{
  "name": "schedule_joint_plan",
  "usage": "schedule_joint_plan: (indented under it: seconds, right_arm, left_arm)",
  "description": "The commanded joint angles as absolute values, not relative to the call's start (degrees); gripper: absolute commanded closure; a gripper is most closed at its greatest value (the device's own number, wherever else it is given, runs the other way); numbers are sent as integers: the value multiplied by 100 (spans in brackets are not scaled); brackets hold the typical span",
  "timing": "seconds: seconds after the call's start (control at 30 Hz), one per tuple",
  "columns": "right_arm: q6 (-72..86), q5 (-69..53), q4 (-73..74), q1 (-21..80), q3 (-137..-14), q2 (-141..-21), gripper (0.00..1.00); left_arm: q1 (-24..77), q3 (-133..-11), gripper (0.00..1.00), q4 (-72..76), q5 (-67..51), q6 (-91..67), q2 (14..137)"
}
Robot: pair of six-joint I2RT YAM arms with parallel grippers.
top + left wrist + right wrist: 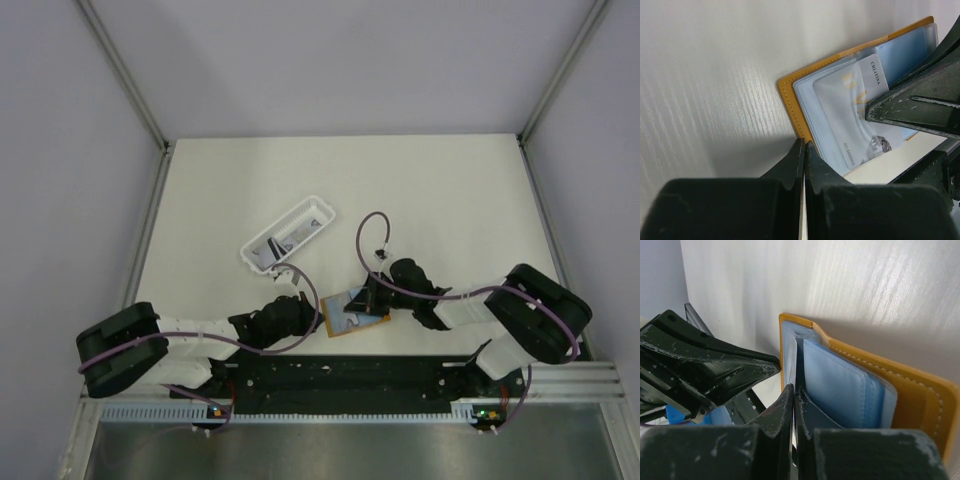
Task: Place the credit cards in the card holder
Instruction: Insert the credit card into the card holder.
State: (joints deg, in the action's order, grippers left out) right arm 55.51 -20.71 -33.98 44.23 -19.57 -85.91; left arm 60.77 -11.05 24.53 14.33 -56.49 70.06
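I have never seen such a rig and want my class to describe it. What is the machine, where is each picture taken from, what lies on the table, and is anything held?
Two robot arms sit at the near edge of a table. One picture looks down from above; the others come from wrist cameras. On it lie a tray with cards and an open holder, one card in its sleeve. The left gripper is shut; the right gripper, also shut, seems to pinch a holder page.
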Motion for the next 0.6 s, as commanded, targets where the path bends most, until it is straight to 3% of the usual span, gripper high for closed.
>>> schedule_joint_plan:
  seconds: [0.0, 0.1, 0.33, 0.47, 0.57]
  right_arm:
    - [5458, -2083, -3243, 4667, -2109, -8771, 100]
    - [5458, -2057, -3156, 4746, -2188, -8798, 97]
    - [5090, -1671, -2067, 4772, -2443, -8254, 67]
    - [4896, -1442, -1504, 4834, -2619, -8007, 57]
    - [4834, -1345, -1336, 4895, -2733, -8024, 56]
  left_arm:
    - [6073, -1125, 100, 2399, 1213, -5616, 7146]
    - [6082, -1116, 100, 2399, 1204, -5625, 7119]
    - [6082, -1107, 100, 2382, 1204, -5625, 7066]
    - [6073, -1107, 100, 2373, 1204, -5616, 7058]
    - [6073, -1116, 100, 2373, 1204, -5608, 7058]
